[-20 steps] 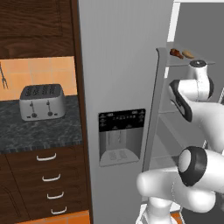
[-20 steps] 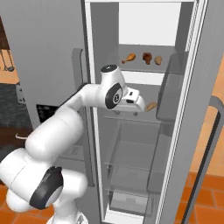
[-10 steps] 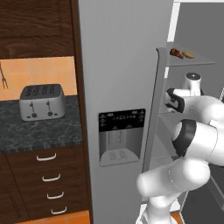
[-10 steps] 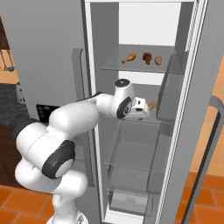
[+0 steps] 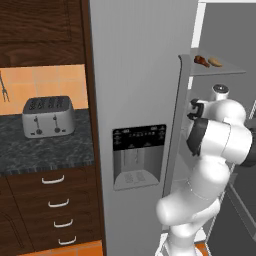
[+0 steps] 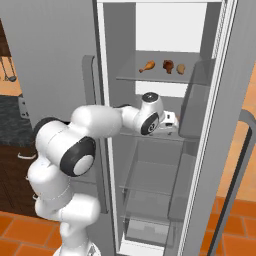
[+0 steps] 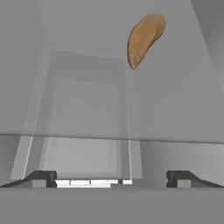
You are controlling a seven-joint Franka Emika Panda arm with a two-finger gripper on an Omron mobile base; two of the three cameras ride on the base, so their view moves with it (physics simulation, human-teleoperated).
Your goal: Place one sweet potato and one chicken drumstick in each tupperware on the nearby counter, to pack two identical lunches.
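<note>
My white arm is reaching into the open grey fridge [image 6: 150,165] right now, and my claw [image 7: 111,177] sits over a glass middle shelf [image 6: 145,137]. In the hand view my 2 dark fingertips [image 7: 41,177] stand wide apart with nothing between them: the claw is open and empty.

Up ahead in that hand view lies the tan-orange tapered sweet potato [image 7: 144,38], flat on the pale glass, well clear of my fingertips and off toward the upper right of the view.

Look higher in the right base view: on the upper glass shelf [image 6: 130,76] there are 3 small items in a row. The orange club-shaped chicken drumstick [image 6: 147,66] lies at the left, thin bone end pointing left. Next to it sits a darker reddish-brown piece [image 6: 168,65], then a paler tan-orange piece [image 6: 181,68] at the right; these are too small for me to tell what they are. From the left base view, 2 of those pieces show at the shelf's edge.

Off to the left of the fridge, the dark speckled stone bench [image 5: 45,150] carries a silver 4-slot toaster [image 5: 48,116], above dark brown drawers with silver handles [image 5: 52,179]. The fridge's shut left door bears a dark dispenser panel [image 5: 138,156].
</note>
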